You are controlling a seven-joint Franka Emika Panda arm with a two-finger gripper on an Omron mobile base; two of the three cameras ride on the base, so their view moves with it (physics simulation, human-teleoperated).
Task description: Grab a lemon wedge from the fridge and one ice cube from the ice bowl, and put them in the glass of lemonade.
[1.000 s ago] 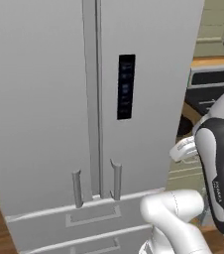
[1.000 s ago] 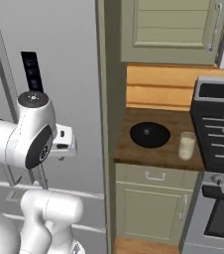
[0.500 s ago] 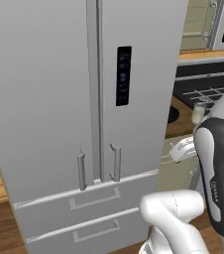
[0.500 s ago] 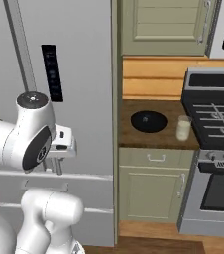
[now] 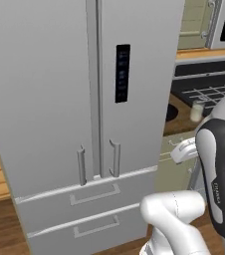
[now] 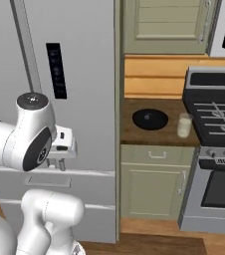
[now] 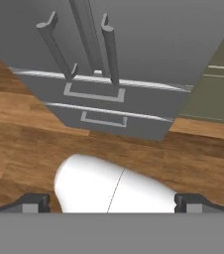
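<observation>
kitchen, fridge (image 5: 59,99) shut, fingers (image 7: 32,202) spread

Light-grey fridge (image 5: 59,99), black ice bowl (image 6: 150,119)

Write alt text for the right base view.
A closed grey fridge fills the left, with the robot's white arm in front of it. To its right, a black ice bowl and a glass of lemonade stand apart on a wooden counter beside a stove.
</observation>
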